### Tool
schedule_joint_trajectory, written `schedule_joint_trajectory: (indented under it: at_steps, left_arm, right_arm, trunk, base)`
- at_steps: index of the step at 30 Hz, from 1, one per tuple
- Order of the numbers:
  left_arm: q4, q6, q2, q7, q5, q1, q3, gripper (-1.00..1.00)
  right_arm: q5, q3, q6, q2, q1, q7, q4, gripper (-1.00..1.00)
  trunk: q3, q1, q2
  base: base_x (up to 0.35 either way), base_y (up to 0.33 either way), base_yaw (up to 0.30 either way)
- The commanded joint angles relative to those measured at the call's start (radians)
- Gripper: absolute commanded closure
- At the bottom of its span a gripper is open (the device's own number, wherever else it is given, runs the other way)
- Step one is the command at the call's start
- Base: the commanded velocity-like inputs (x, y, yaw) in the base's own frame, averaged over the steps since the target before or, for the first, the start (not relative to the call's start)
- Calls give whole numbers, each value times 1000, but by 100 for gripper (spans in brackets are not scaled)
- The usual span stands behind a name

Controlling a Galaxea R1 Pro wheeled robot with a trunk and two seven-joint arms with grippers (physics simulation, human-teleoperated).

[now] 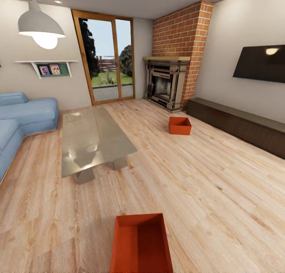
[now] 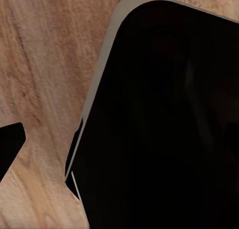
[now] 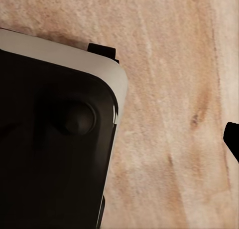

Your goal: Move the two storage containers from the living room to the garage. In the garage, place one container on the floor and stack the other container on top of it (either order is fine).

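Near storage container [image 1: 141, 243] on plank floor [image 1: 206, 178] at robot's base; second [image 1: 180, 125] by fireplace [image 1: 166, 84]. Hand states: both open, empty. Risk: base nudging near bin while approaching.

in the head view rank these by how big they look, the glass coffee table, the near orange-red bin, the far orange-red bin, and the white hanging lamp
1. Glass coffee table
2. Near orange-red open-top bin, cut off by the frame and enlarged by closeness
3. White hanging lamp
4. Far orange-red bin, small through distance

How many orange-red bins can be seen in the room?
2. One bin is on the wood floor close to the camera; the other bin lies farther off, near the fireplace.
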Motion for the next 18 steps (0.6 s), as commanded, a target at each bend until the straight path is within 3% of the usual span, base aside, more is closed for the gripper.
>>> schedule_joint_trajectory:
  at_steps: [1, 18]
  left_arm:
    - [0, -2, 0, 1, 4, 0, -2, -100]
    - [0, -2, 0, 1, 4, 0, -2, -100]
  right_arm:
    - [-9, 9, -6, 0, -1, 0, 3, -100]
    - [-10, 7, -6, 0, -1, 0, 3, -100]
  trunk:
    - [-2, 0, 0]
    - [-30, 0, 0]
  base:
    - [0, 0, 0]
    - [0, 0, 0]
